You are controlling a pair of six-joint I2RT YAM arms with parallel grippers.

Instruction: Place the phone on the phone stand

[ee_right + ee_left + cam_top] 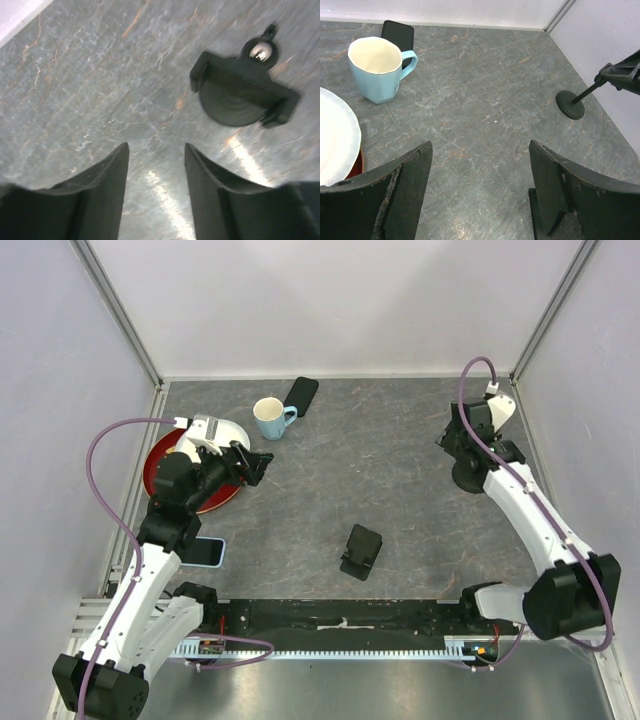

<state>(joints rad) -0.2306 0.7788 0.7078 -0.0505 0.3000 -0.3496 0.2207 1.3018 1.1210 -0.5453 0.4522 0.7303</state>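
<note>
A black phone lies flat at the back of the table, right behind a mug. A second, light blue phone lies by my left arm. The black phone stand, a round base with a clamp cradle on a stem, stands at the right. My right gripper hovers just above it and to its left, open, with bare table between the fingers. Over the left middle of the table my left gripper is wide open and holds nothing.
A light blue mug stands in front of the black phone. A white plate rests on a red plate at the left. A small black folding stand sits near the front middle. Walls close three sides.
</note>
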